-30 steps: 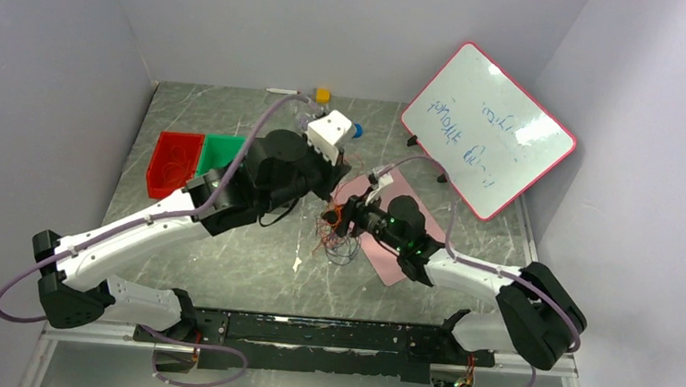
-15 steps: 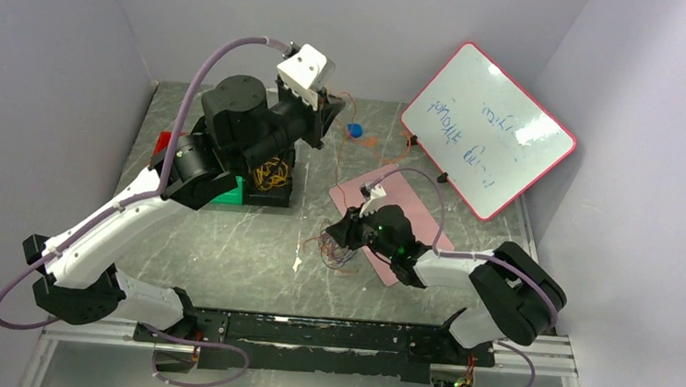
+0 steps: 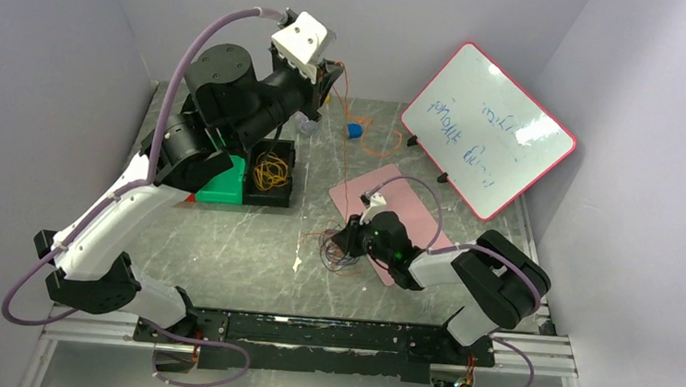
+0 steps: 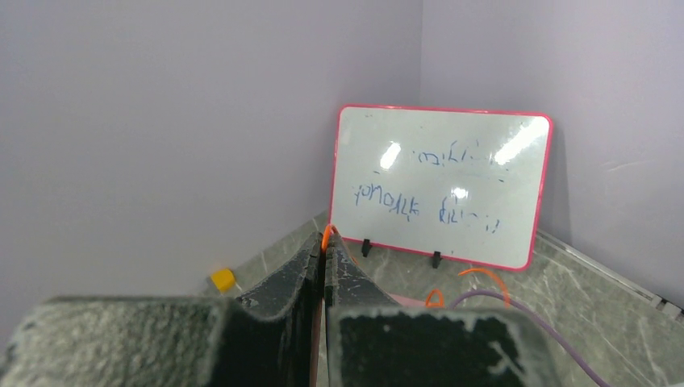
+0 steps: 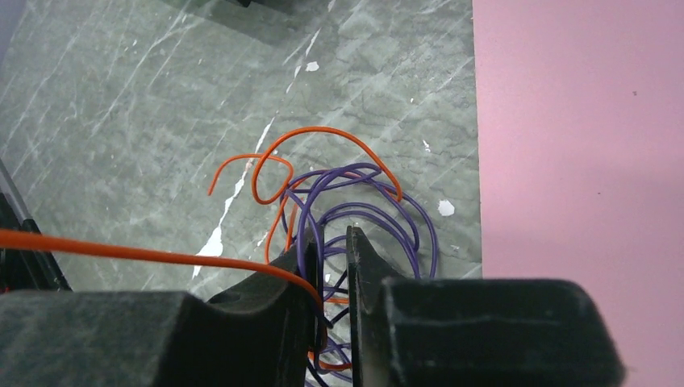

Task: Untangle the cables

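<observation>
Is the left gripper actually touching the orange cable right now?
Touching. The left wrist view shows the left gripper shut, with the orange cable pinched between its fingertips and poking out just above them.

Grey marbled table (image 3: 225,240) – white flecks scattered across it. Pink mat (image 3: 412,208) laid flat right of centre; cable tangle (image 3: 337,251) heaped at its near-left edge. Black bin (image 3: 269,199) and green bin (image 3: 221,189) set side by side, left. Whiteboard (image 3: 488,131) propped far right – orange cable (image 3: 382,148), small blue object (image 3: 354,130) near it. Yellow block (image 4: 223,280) at far wall.
</observation>
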Controlling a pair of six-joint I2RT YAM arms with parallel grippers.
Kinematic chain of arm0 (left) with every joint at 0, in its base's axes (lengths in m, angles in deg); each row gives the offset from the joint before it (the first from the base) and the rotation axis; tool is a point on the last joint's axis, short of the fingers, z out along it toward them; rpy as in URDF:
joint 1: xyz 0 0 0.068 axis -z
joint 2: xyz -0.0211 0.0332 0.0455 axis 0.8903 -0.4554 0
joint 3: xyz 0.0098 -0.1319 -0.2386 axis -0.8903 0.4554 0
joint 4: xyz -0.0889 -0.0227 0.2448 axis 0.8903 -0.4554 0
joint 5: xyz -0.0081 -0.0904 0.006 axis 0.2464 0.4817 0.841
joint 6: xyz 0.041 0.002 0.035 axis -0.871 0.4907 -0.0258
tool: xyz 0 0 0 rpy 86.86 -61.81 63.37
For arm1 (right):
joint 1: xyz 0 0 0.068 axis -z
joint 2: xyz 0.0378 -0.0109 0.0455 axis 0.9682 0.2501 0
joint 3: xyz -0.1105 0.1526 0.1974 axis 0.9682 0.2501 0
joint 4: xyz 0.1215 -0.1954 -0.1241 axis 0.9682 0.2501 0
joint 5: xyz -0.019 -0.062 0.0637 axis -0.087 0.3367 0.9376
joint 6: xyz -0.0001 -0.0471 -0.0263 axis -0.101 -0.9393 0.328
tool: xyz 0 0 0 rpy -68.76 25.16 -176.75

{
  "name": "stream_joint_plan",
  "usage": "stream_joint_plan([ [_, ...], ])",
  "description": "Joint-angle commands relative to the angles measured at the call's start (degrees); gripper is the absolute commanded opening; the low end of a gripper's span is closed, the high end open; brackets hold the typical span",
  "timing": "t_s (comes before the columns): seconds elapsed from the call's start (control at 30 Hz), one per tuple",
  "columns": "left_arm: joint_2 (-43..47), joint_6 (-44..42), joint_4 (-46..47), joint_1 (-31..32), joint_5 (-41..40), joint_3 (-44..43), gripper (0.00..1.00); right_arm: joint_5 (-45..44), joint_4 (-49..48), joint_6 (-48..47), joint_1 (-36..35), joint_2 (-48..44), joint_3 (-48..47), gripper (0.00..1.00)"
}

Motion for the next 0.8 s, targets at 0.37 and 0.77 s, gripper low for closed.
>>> stream_joint_plan([
  [0.37, -1.03, -15.29, 5.63, -1.10, -4.69, -14.36, 0.07, -1.84, -1.91, -0.81, -0.25, 1.78, 1.00, 0.34],
  [0.77, -1.89, -32.43, 17.76, -1.48, -13.14, -14.78, 0.07, -1.74, -1.12, -1.16, -0.25, 0.78, 0.93, 0.44],
])
